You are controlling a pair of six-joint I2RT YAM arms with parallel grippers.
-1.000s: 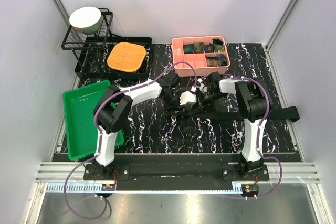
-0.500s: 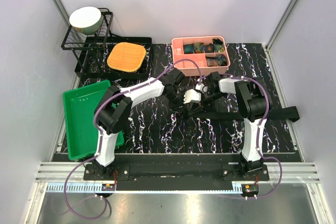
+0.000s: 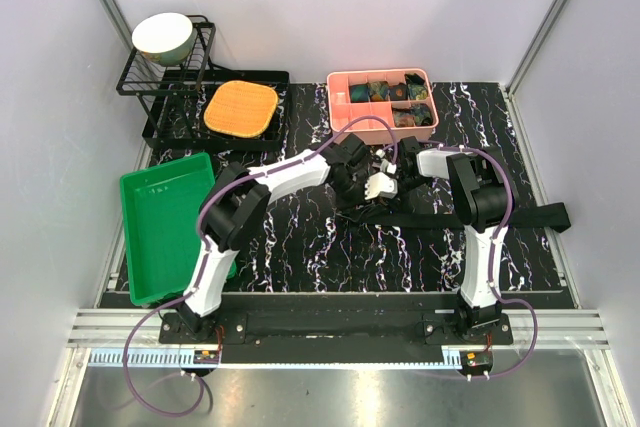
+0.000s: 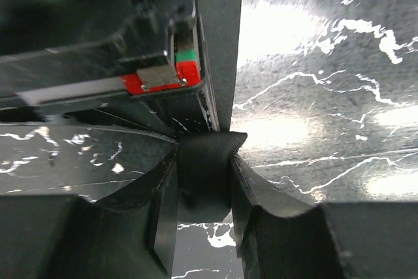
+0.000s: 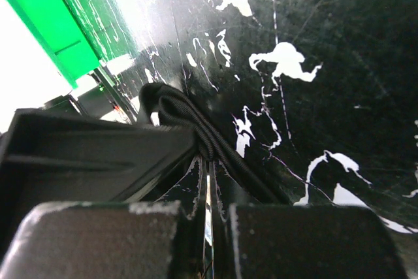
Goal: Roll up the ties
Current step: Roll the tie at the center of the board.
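With the left gripper pinching a dark lump of fabric between its fingers, I judge the rolling of the black tie as only just begun. That lump looks like the tie's narrow end folded over on itself, though the wrist view is too close for me to count any turns.

The right gripper has its fingers pressed together. The tie's fabric runs in at their tips, and I cannot tell whether it is actually nipped there or only lies against them.

From above, both grippers meet near the middle of the surface. The rest of the tie lies flat and unrolled from there out to the right edge, where its wider end sits. The pink box at the far edge already holds rolled ties in its compartments.

Next I would want the pinched core turned over toward the right edge. One gripper should hold the roll tight while the other steadies the loose length. The fabric is soft and slippery-looking, so a slack pinch would likely let the core spring open.
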